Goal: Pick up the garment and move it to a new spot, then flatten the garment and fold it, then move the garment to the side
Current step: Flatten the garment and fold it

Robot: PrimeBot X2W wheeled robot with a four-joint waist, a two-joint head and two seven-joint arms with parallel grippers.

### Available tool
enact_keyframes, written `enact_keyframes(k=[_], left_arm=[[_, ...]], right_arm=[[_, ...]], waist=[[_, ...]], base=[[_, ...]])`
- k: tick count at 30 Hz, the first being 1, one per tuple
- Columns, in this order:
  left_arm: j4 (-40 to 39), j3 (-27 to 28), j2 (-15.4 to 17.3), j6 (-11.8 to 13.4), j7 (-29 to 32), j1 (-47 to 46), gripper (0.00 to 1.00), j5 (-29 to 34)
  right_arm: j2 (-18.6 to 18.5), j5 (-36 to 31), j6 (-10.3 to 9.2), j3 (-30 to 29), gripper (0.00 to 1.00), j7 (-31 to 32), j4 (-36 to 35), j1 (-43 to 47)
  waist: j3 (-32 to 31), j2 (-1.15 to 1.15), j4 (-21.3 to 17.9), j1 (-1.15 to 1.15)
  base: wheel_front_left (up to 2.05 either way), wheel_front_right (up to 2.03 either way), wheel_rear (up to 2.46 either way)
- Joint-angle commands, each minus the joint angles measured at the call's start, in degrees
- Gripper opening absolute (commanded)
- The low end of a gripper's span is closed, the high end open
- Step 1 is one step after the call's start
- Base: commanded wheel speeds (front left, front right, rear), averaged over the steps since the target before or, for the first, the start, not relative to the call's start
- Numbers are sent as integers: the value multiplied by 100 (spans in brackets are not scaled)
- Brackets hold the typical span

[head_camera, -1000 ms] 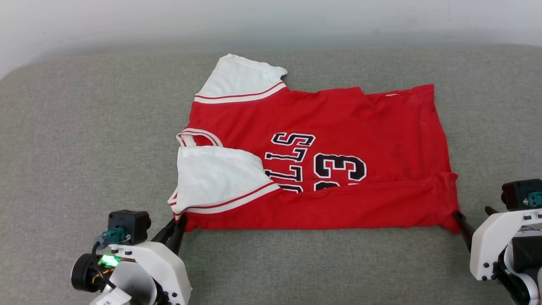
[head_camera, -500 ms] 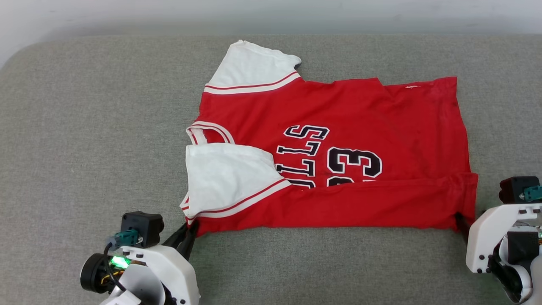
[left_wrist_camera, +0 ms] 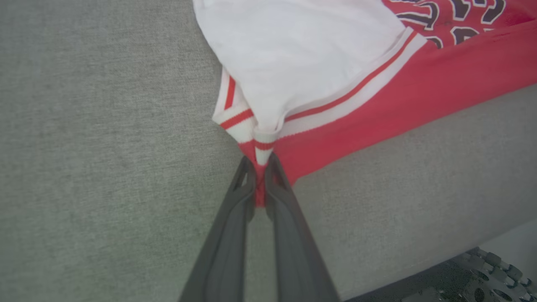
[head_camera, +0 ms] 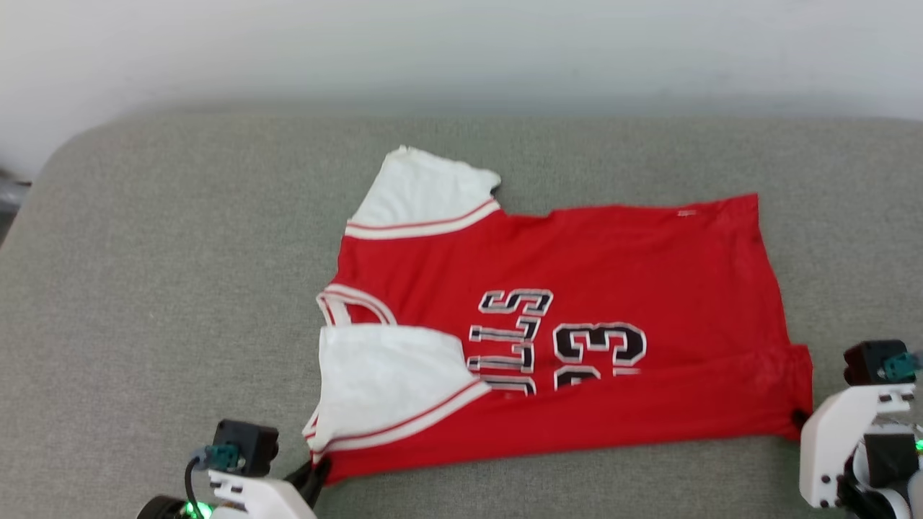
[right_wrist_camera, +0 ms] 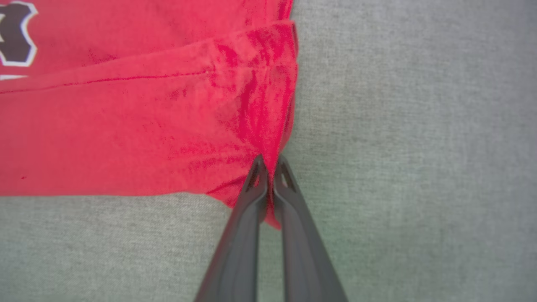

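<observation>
While left gripper (left_wrist_camera: 261, 167) and right gripper (right_wrist_camera: 270, 167) clamp the garment (head_camera: 613, 267) at the cushion (head_camera: 144, 288) near edge, even lifting should prevent skew

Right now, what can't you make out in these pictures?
- Head view, lettering on the jersey: blurred, near part covered by the sleeve and a red fold.
- Head view, left pincer: cut by the bottom edge.
- Head view, right pincer: mostly behind its white wrist.
</observation>
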Motion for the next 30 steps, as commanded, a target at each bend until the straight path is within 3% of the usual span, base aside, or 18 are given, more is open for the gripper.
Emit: enact_keyframes(k=[1, 9, 19, 20, 21, 22, 30], left_arm=[[7, 21, 69, 57, -30, 221, 0, -39], [-120, -50, 125, 105, -26, 690, 0, -138], [-52, -245, 2, 102, 6, 972, 0, -231], [-15, -248, 3, 111, -30, 933, 43, -183], [14, -242, -15, 122, -76, 883, 91, -148], [38, -232, -40, 129, -126, 831, 100, -134], [-91, 237, -299, 157, -1183, 410, 100, -59]], right_arm=[[-116, 150, -9, -44, 0, 139, -168, 230], [-249, 538, -9, -325, 0, 840, -1040, 1057], [66, 632, -9, -610, 0, 1112, -1594, 1878], [77, 585, -9, -610, 81, 1048, -1602, 1872], [113, 555, -9, -626, 100, 986, -1585, 1849], [135, 552, -9, -596, 100, 923, -1571, 1815], [128, 604, -7, -553, 100, -59, -1832, 1300]], waist=[[-293, 0, -40, 0], [-533, 0, -44, 0], [-600, 0, -129, 0], [-602, 0, -138, 0], [-599, 0, -146, 0], [-601, 0, -150, 0], [-631, 0, -200, 0]], base=[[0, 0, 0], [0, 0, 0], [0, 0, 0], [0, 0, 0], [0, 0, 0], [0, 0, 0], [0, 0, 0]])
